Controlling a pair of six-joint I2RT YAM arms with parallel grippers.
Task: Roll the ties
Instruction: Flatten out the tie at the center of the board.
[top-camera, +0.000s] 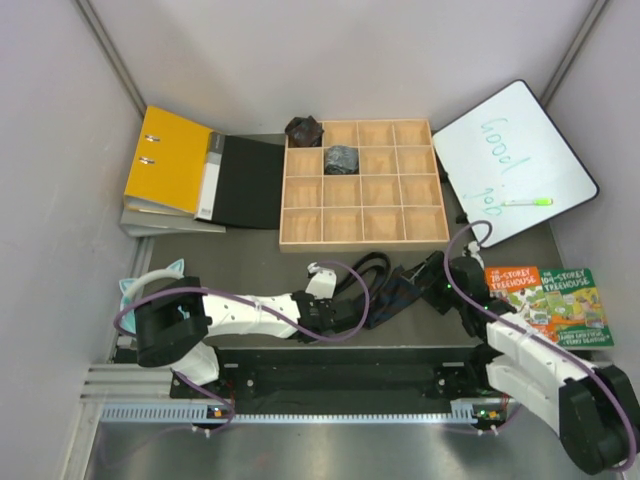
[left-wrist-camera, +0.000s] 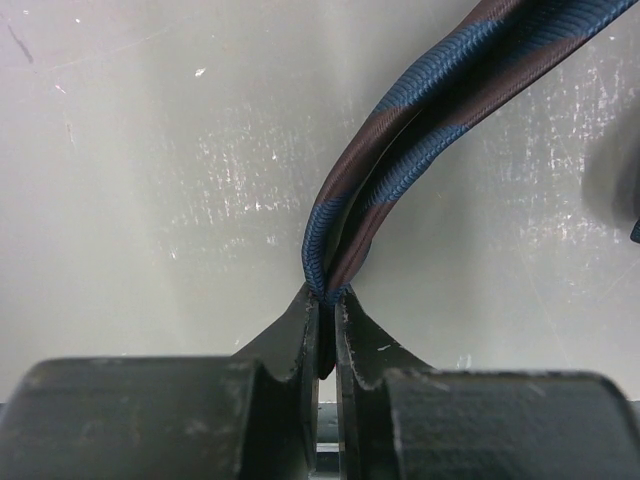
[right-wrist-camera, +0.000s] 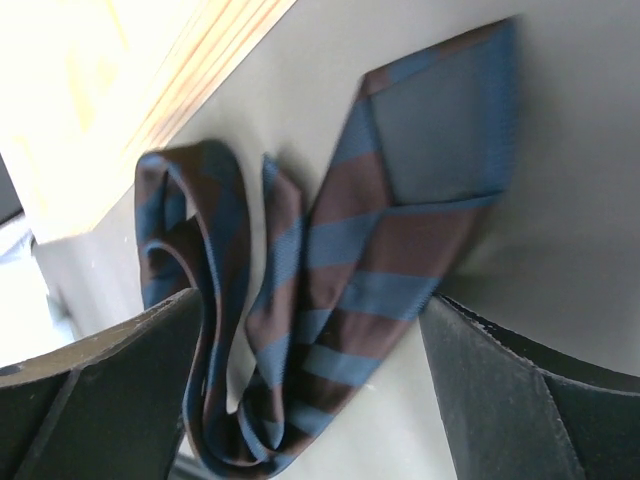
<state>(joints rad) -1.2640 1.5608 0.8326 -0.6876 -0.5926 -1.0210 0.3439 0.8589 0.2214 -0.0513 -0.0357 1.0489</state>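
Note:
A loose tie (top-camera: 378, 268), striped blue and brown, lies crumpled on the grey table between my two grippers. In the left wrist view my left gripper (left-wrist-camera: 328, 295) is shut on a folded edge of the tie (left-wrist-camera: 440, 110), which runs up and to the right. My right gripper (right-wrist-camera: 310, 330) stands open, its fingers on either side of the bunched wide end of the tie (right-wrist-camera: 370, 250). From above, the left gripper (top-camera: 348, 314) and right gripper (top-camera: 418, 280) sit close together. Two rolled ties rest in the wooden tray (top-camera: 362, 240): a brownish-black one (top-camera: 304, 130) and a greyish one (top-camera: 341, 158).
A yellow binder (top-camera: 170, 160) and a black folder cover (top-camera: 250, 182) lie left of the tray. A whiteboard (top-camera: 515, 150) with a green marker (top-camera: 527, 202) is at the back right. Two books (top-camera: 550, 300) lie beside the right arm. Grey walls enclose the table.

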